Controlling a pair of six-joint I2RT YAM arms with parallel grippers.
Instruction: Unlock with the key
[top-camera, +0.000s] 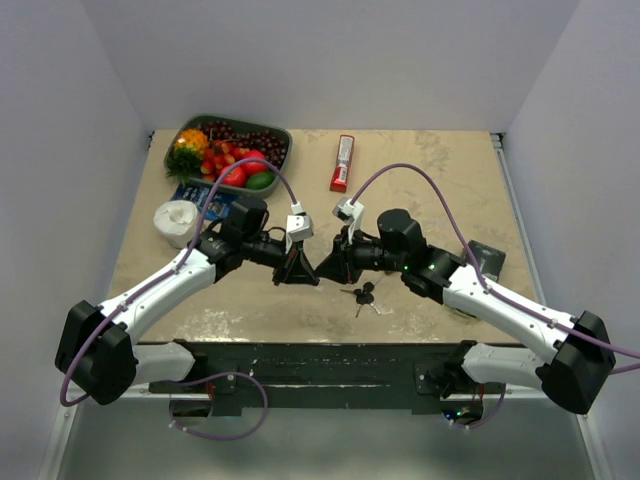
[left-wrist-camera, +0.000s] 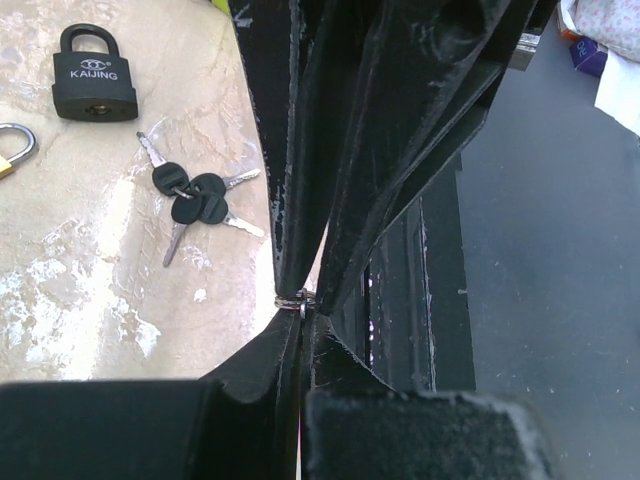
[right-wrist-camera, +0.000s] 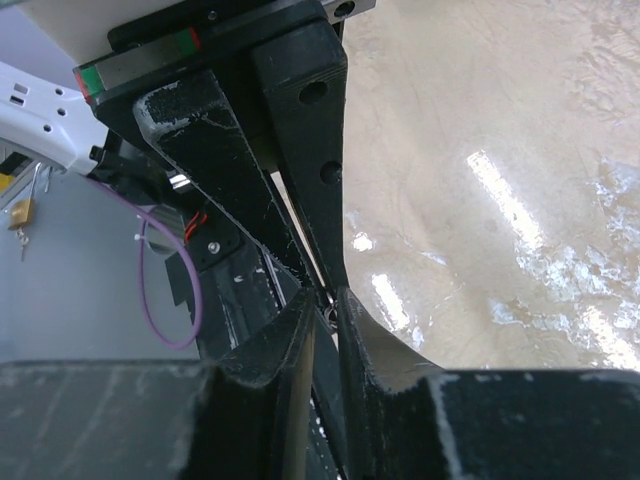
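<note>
Beige marbled tabletop (top-camera: 440, 190), glossy finish, w/ bright glare patches (right-wrist-camera: 500, 190) across it in the R wrist view. Boxed in on 3 sides by plain pale panels: back wall (top-camera: 330, 60), L wall (top-camera: 60, 150), R wall (top-camera: 590, 120), lit evenly. Dark rail (top-camera: 330, 365) runs along the near edge, w/ grey floor (left-wrist-camera: 540, 300) beyond and below it.

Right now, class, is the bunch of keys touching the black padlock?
Apart. The left wrist view shows bare table between the key bunch and the black padlock; the nearest blade tip stops short of its corner.
</note>
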